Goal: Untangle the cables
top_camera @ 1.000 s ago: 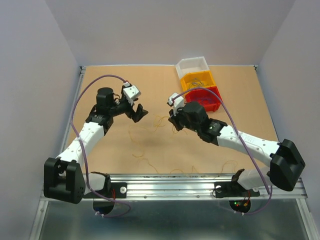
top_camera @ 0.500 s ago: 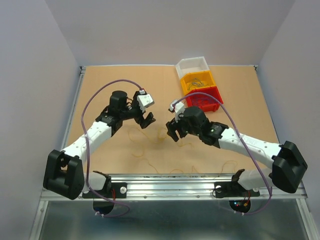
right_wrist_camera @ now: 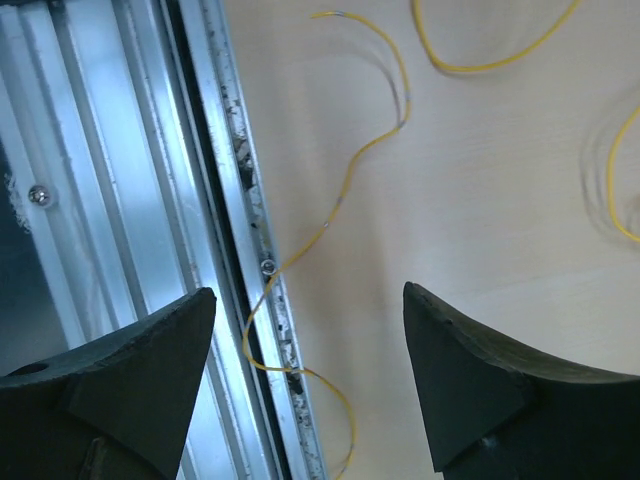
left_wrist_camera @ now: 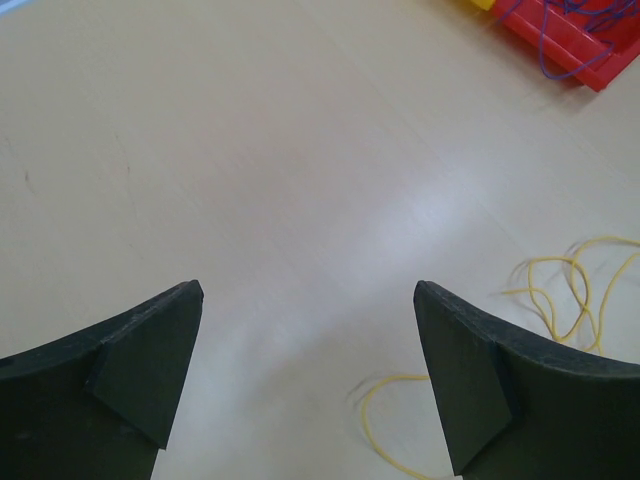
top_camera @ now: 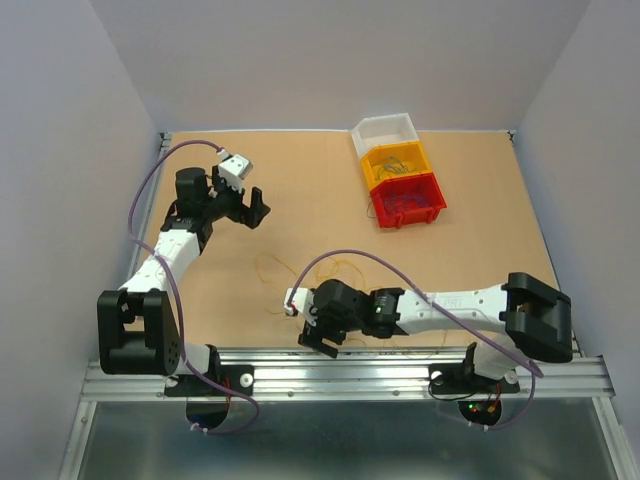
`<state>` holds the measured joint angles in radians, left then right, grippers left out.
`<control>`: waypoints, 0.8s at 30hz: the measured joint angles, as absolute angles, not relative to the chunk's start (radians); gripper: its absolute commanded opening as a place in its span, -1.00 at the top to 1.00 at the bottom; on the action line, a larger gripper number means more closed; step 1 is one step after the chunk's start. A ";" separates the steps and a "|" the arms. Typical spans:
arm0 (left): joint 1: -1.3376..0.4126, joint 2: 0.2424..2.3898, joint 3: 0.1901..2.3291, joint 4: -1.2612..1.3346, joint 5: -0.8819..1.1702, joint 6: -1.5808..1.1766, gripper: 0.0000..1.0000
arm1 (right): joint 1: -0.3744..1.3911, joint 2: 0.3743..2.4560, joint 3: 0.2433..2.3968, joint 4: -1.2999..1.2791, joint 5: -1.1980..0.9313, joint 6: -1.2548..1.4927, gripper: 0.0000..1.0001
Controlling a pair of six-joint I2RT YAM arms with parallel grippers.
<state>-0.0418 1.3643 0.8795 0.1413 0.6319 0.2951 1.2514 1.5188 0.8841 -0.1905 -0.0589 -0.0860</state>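
While both arms hang over the desk (top_camera: 300,170), the top view has them well apart: the left gripper (top_camera: 250,210) is up toward the far-left corner, and the right gripper (top_camera: 316,338) is low against the near edge. The loose yellow cable (top_camera: 270,270) sprawls between them, nearer the near edge than the far one. At the far-right side sit a clear bin (top_camera: 385,130), a yellow bin (top_camera: 396,162) and a red bin (top_camera: 408,198).

Over to the left wrist: the left gripper (left_wrist_camera: 308,300) has its jaws spread wide, with only desk and a bit of yellow cable in view between them. A loop of yellow cable (left_wrist_camera: 365,405) lies off to one side, and the red bin (left_wrist_camera: 580,65) shows a purple cable (left_wrist_camera: 548,50) inside.

Now the right wrist: the right gripper (right_wrist_camera: 307,300) also has its jaws parted and holds nothing. Below them, one yellow cable (right_wrist_camera: 340,195) wanders off the desk's near edge and across the metal rail (right_wrist_camera: 215,180).

That stray strand looks like the target. The clean way is probably to come down where it lies on flat desk, not over the rail's groove, where a jaw could snag. Squaring the jaws across the strand and taking just one cable should help. A slow draw toward the desk's middle would let the loops slide apart rather than cinch tight.
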 measured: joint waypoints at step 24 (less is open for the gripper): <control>-0.035 1.364 0.879 0.160 0.646 0.258 -0.97 | 1.369 1.612 0.849 -0.193 0.195 0.096 0.07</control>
